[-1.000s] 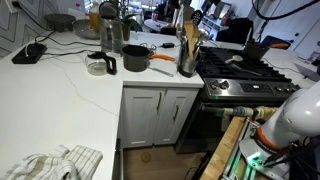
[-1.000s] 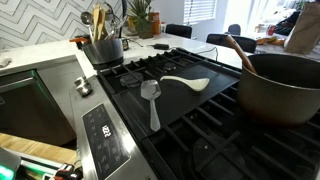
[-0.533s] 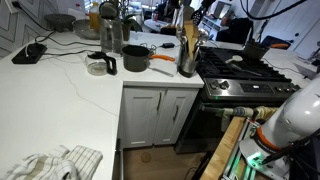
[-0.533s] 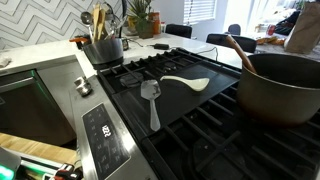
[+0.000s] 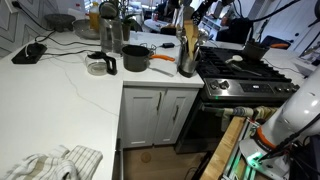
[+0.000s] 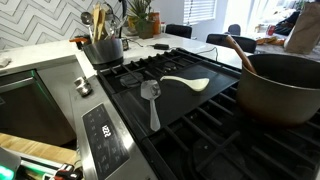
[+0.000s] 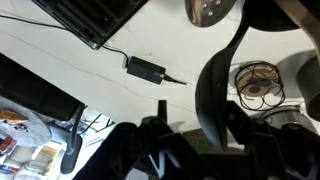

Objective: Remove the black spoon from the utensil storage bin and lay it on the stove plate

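Two lie on stove plate (image 6: 205, 112): spatula (image 6: 150, 98), white spoon (image 6: 186, 82); utensil storage bin (image 6: 105, 49) nearby; tool (image 7: 185, 150) state indiscernible.

White stone countertop (image 5: 60, 85) sweeps across the kitchen, white cabinet doors (image 5: 155, 112) below it, wood floor (image 5: 150, 163) at their foot. Grey-and-white herringbone tile backsplash (image 6: 45, 22) runs along the wall. Bright daylight pours through the window (image 6: 215, 10) behind dark chairs (image 6: 180, 31) at the far end.
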Motion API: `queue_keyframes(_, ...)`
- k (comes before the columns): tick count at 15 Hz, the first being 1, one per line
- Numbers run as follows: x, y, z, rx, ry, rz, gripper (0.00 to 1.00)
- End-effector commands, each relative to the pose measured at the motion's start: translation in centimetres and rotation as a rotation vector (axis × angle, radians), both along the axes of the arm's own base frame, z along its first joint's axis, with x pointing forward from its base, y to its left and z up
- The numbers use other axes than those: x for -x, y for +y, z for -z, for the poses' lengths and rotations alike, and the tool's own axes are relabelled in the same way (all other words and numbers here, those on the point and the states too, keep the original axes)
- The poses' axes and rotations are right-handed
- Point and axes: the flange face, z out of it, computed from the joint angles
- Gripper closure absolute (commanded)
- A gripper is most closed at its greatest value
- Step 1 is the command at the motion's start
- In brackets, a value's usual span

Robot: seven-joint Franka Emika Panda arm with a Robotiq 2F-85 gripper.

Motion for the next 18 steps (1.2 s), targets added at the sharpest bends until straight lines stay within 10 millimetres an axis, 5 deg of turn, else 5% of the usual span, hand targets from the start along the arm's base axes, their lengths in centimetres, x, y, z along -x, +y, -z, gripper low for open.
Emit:
queue_keyframes(1, -1.2, -1.0, 1.0, -0.009, 0.01, -0.019, 0.62)
queue_keyframes(6, -1.5, -0.2, 0.9, -0.009, 0.023, -0.049, 1.0)
queue_keyframes(18, 3.4, 0.8, -6.8, 0.076, -0.034, 0.001, 0.96)
